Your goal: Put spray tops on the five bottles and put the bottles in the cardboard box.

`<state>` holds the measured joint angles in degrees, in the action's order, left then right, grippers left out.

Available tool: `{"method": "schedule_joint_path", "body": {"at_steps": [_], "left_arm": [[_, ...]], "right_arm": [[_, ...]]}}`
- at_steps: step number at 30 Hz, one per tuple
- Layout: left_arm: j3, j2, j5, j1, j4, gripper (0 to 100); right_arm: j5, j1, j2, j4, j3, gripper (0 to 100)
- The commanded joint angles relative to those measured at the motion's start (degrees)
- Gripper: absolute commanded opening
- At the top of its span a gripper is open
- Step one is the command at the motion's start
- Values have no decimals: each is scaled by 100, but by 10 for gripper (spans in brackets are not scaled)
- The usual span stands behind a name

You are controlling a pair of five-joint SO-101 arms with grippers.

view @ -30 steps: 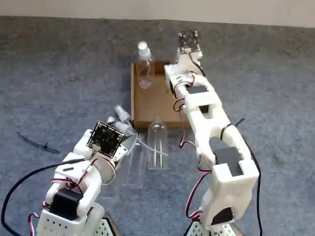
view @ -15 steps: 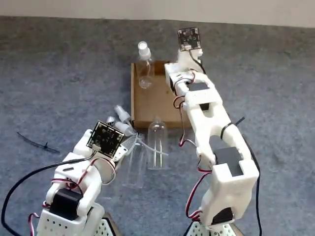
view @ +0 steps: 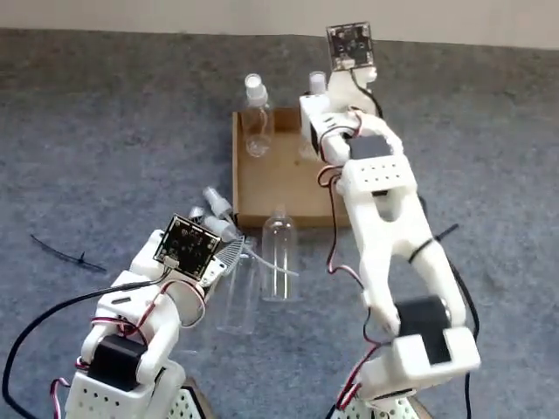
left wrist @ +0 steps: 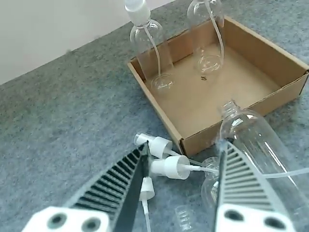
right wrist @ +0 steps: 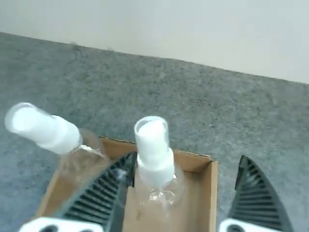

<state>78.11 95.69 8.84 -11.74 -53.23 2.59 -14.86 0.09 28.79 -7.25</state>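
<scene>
High view, box: the shallow brown cardboard box (view: 275, 188) sits on the grey carpeted table (view: 105, 140).
High view, capped bottles: a clear plastic bottle with a white spray top (view: 255, 122) stands in the box's far left corner. A second capped clear bottle (view: 317, 85) stands by the far wall, partly hidden behind the white right arm (view: 384, 201).
High view, uncapped bottles: a clear topless bottle (view: 278, 253) lies on the carpet just outside the near wall, neck toward the box. Another clear open bottle (view: 238, 297) lies beside it, partly under the white left arm (view: 166, 288).
High view, stray: a thin black cable tie (view: 65, 253) lies well apart, on the left.
Left wrist view, left gripper (left wrist: 184, 150): jaws spread wide, holding nothing, above the loose white spray tops (left wrist: 166, 166). These lie near the box's corner with dip tubes trailing; the topless bottle crowds one finger.
Right wrist view, right gripper (right wrist: 186, 169): jaws spread, the second capped bottle between them, close against one finger; contact cannot be told.
</scene>
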Motion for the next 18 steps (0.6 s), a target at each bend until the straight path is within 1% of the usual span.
{"method": "schedule_joint_path", "body": {"at_steps": [1,5,10,13,18], "left_arm": [[-31,48,-18,338,185,210],[-13,-4,-26,470,308,210],[84,48,-26,462,387,210],[92,48,-26,479,413,210],[92,48,-26,488,404,210]], "right_arm": [[62,-31,-1138,884,321,259],[35,-101,-1842,2018,-4,259],[62,-629,-2404,2958,-822,259],[62,-1024,-2598,3160,-1402,259],[18,-1657,-2659,3099,-2290,259]]}}
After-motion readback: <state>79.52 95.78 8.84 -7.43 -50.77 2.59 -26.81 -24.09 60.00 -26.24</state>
